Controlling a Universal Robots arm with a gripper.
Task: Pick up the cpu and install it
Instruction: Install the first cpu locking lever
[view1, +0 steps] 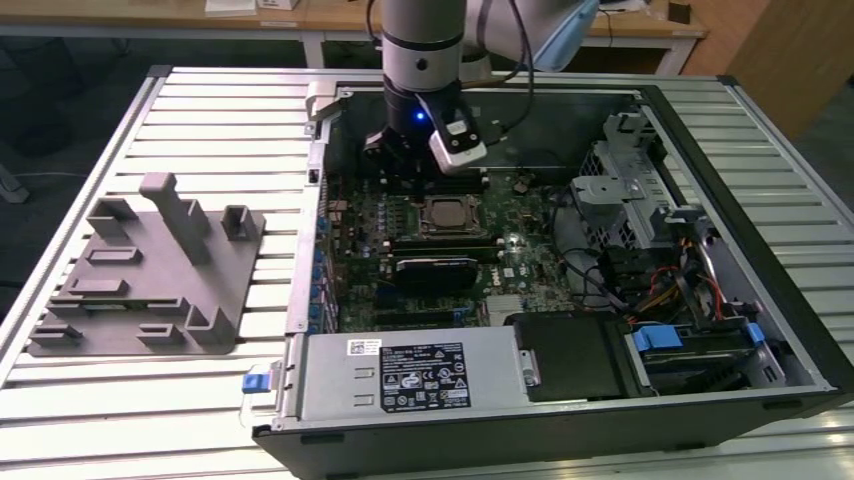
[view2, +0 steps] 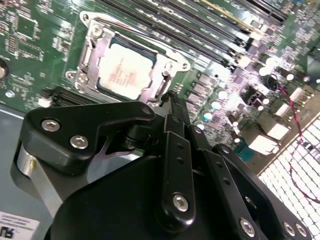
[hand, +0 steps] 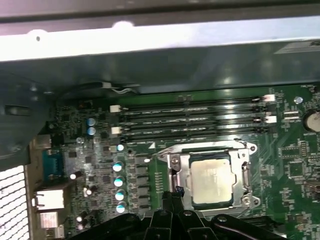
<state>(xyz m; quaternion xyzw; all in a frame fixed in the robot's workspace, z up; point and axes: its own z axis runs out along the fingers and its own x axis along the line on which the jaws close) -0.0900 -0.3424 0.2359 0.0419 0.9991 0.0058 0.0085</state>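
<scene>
Inside the open computer case (view1: 320, 120) on the slatted table (view1: 200, 110), the cpu (view1: 451, 213) lies flat in the metal-framed socket (hand: 175, 165) on the motherboard (view1: 534, 265), its pale silver top facing up in both wrist views. The end effector (view2: 170, 98) hangs just beside the socket's edge, clenched on nothing, tips pressed together and apart from the chip. The grey tray (view1: 147, 290) (outside the case) stands well apart. By my judgement the placing is done and the work stands at seating; whether the frame is latched I cannot tell. That step calls for a level chip, matched corners, and no sideways push on the frame.
</scene>
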